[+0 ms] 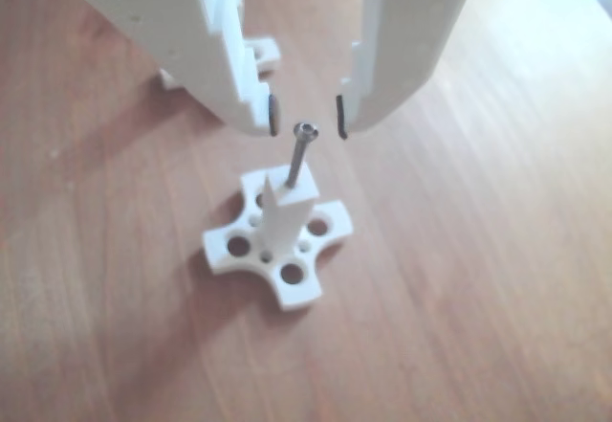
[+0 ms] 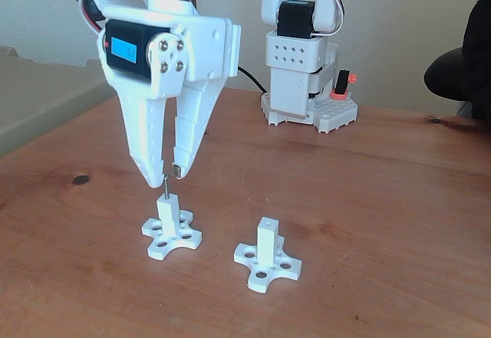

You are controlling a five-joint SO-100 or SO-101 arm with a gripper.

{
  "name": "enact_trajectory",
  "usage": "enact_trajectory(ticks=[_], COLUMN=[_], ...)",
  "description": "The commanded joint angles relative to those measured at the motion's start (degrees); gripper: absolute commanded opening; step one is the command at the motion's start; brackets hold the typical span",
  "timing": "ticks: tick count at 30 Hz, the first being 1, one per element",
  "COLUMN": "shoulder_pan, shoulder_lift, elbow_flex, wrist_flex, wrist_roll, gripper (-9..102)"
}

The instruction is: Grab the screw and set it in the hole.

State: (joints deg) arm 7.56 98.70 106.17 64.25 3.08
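On the wooden table stand two white posts with cross-shaped bases. The farther, left post in the fixed view carries the screw, which stands upright with its lower end sunk into the hole at the top of the post, so the hole itself is hidden by the shaft. The small round head of the screw sticks up above the post, and in the other view it sits right between the two fingertips of the tool, level with their dark pads. The tool's fingers are spread apart, with a clear gap on each side of the screw head, so neither pad touches it. In the fixed view the tool hangs point-down straight over this post, its tips just above the top face. The second post stands to the right in the fixed view, well apart from the tool, and the dark hole in its top face is open with nothing in it. Behind, near the far edge of the table, sits the white base of the arm.
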Motion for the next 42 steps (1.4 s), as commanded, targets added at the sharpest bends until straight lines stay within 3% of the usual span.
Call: enact_trajectory(ticks=[1, 42], shoulder_pan=[0.70, 0.00], shoulder_lift=[0.97, -1.23], elbow_flex=[-4.48, -4.92], wrist_flex=[-0.18, -0.44], wrist_roll=[-0.70, -0.79], gripper=[7, 5])
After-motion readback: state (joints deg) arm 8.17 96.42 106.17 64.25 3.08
